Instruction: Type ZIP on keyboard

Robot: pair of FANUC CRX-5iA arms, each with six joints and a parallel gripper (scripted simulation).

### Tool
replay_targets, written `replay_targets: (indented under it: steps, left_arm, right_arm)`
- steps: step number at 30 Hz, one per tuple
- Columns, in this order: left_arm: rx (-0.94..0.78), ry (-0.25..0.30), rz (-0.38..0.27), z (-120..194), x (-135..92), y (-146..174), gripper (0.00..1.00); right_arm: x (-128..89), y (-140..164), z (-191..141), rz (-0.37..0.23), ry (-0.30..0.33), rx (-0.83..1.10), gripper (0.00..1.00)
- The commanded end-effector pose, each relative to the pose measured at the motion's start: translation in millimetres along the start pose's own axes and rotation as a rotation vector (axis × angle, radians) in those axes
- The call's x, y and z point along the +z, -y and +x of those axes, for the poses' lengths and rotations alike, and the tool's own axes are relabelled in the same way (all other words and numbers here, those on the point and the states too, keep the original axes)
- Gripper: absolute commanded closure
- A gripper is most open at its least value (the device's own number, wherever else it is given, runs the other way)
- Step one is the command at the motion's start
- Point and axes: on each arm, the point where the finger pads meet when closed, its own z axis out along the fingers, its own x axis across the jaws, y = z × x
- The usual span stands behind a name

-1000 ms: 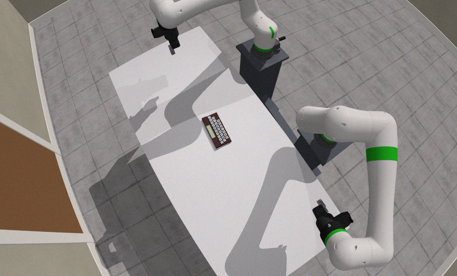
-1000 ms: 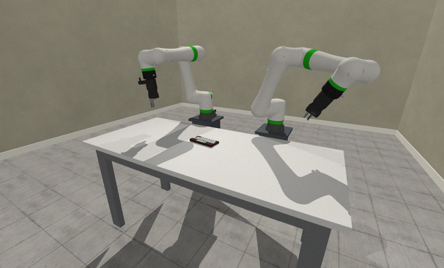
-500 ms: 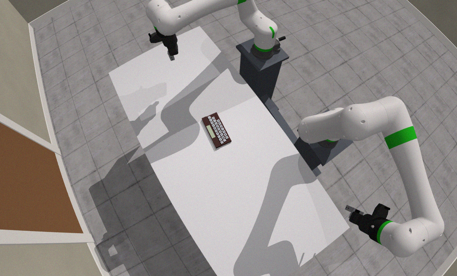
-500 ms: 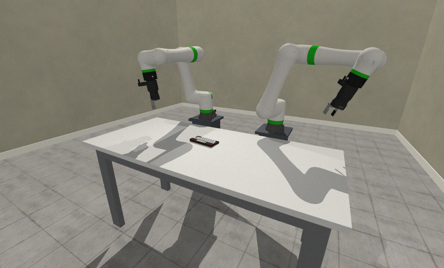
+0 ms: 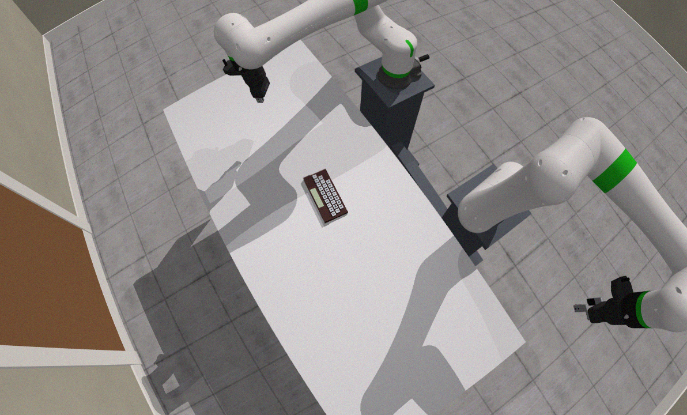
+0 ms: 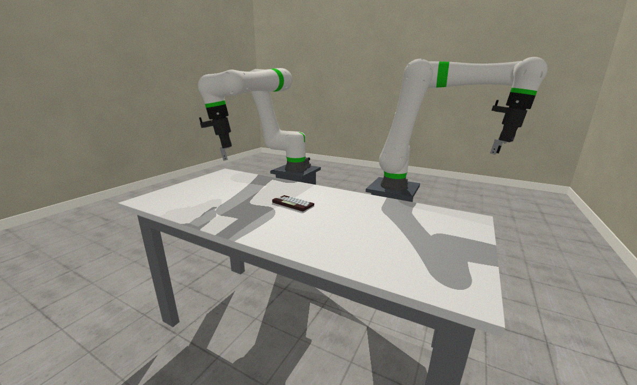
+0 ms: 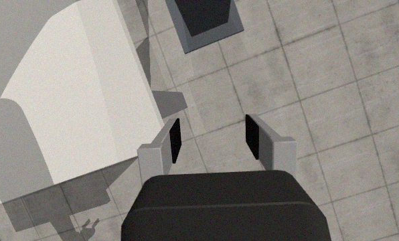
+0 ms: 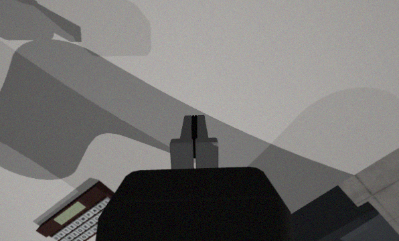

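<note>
A dark red keyboard (image 5: 321, 196) (image 6: 293, 202) (image 8: 70, 214) with pale keys and a pale green display strip lies flat on the white table. In the right wrist view it shows at the lower left, partly hidden by the gripper body. My left gripper (image 5: 585, 304) (image 6: 496, 149) (image 7: 212, 130) is open and empty, high up and past the table's short end, over the floor and far from the keyboard. My right gripper (image 5: 259, 100) (image 6: 224, 156) (image 8: 195, 128) is shut with nothing between its fingers, above the other end of the table, away from the keyboard.
The white table (image 5: 309, 289) (image 6: 311, 239) (image 7: 69, 84) (image 8: 320, 67) carries broad arm shadows, some beside the keyboard. Two dark pedestals bear the arms along one long side; one pedestal (image 5: 389, 113) (image 7: 213, 45) shows its top edge or corner. The tiled floor surrounds the table.
</note>
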Motion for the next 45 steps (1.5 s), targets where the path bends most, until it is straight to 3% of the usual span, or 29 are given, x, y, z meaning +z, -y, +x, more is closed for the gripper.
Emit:
replay_targets:
  steps: [1,7,31,45]
  left_arm:
    - [-0.201,-0.022,-0.082,59.1,-14.6,1.5,0.00]
    - [-0.298,-0.034,-0.115,85.6,-20.7,6.6,0.00]
    - [-0.299,-0.034,-0.116,85.7,-20.7,6.6,0.00]
    - [-0.299,-0.034,-0.116,85.7,-20.7,6.6,0.00]
  right_arm:
    - [2.9,-6.1,-14.2,-0.011,-0.010,0.124,1.00]
    - [9.2,-16.7,-32.4,-0.025,-0.023,0.279,1.00]
    - [34.0,-67.3,-94.9,-0.052,-0.095,0.830,1.00]
    - [53.7,-114.4,-138.1,-0.038,-0.164,1.225,1.00]
